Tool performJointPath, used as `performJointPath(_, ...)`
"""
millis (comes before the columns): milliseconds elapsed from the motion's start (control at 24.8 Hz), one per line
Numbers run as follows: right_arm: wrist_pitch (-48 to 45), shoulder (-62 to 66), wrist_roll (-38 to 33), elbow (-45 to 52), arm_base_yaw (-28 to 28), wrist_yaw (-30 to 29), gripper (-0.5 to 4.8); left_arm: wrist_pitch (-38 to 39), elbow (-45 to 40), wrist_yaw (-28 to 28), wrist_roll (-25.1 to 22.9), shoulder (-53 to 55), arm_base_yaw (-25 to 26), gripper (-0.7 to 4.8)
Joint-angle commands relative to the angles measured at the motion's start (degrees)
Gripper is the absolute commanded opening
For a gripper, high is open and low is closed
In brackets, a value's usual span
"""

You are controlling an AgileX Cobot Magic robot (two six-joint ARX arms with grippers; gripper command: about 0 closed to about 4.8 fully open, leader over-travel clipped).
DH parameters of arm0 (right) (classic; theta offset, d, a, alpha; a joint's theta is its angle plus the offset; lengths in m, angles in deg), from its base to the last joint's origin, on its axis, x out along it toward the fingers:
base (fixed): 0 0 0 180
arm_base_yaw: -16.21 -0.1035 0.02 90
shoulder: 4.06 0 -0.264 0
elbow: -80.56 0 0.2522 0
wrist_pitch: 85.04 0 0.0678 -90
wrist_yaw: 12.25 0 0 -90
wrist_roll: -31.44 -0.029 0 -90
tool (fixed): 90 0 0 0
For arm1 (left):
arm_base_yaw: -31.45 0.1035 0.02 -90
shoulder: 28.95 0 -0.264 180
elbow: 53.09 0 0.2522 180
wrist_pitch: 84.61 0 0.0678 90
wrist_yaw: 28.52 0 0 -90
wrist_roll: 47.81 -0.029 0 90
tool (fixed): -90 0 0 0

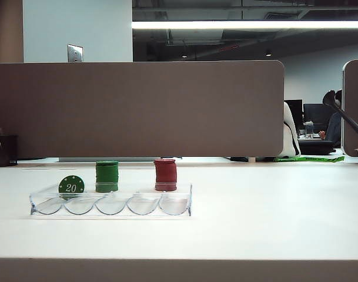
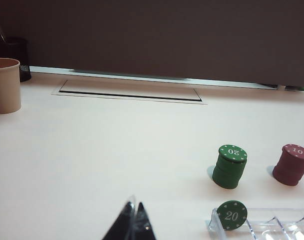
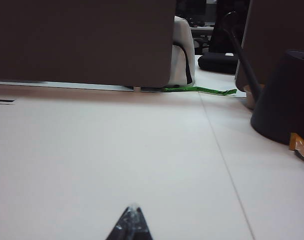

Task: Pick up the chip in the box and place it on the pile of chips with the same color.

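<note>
A dark green chip (image 1: pixel 71 187) marked "20" stands on edge in the end groove of the clear box (image 1: pixel 111 205). The left wrist view shows the same chip (image 2: pixel 231 215) and the box (image 2: pixel 271 227). Behind the box stands the green pile of chips (image 1: pixel 107 176), seen in the left wrist view as well (image 2: pixel 229 166), with a red stack (image 1: pixel 165 174) beside it. My left gripper (image 2: pixel 134 206) is shut and empty, well short of the chip. My right gripper (image 3: pixel 133 207) is shut and empty over bare table. Neither gripper shows in the exterior view.
A beige cup (image 2: pixel 5 85) and a black pen holder (image 2: pixel 19 57) stand at the table's far left. A dark round base (image 3: pixel 284 100) and an orange wrapper (image 3: pixel 300 146) sit on the right. A grey partition (image 1: pixel 137 108) closes off the back edge.
</note>
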Motion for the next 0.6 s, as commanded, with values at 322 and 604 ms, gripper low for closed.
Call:
performJointPath(322, -0.9, 0.0, 0.1, 0.1, -0.1, 0.6, -0.01, -0.5, 0.2, -0.2, -0.2, 0.0, 0.0, -0.04)
performJointPath(604, -1.6, 0.0, 0.2, 0.1, -0.1, 0.6, -0.01, -0.9, 0.2, -0.2, -0.2, 0.0, 0.0, -0.05)
